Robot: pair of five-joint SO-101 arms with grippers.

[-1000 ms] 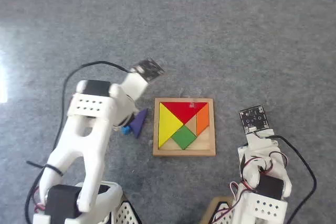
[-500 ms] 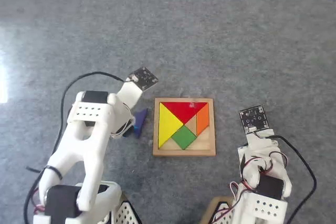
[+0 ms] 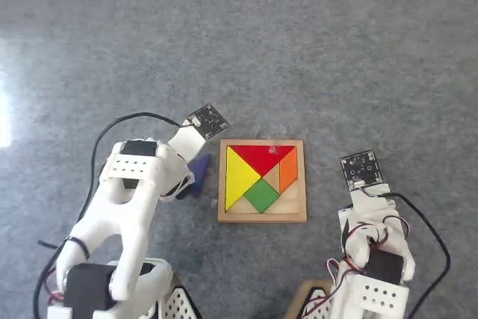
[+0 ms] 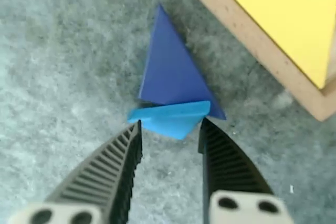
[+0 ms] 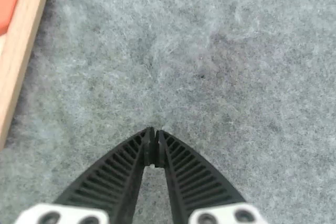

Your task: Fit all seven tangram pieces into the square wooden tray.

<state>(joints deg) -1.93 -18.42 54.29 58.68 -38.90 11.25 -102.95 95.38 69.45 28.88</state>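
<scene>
Light-blue piece (image 4: 169, 118) between left tool (image 4: 170, 124) tips

Black ribbed fingers (image 4: 123, 166) flank a light blue piece (image 4: 170, 117), with a dark blue triangle (image 4: 170, 72) beyond their tips. The pale wooden tray (image 3: 261, 217) holds a yellow triangle (image 3: 239, 177), red triangle (image 3: 261, 156), green square (image 3: 261, 196) and orange piece (image 3: 289, 168).

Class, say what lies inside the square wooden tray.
Inside the tray: a yellow triangle, red triangle, green square and orange piece; bare wood shows beside them. The floor beneath them is covered.
</scene>
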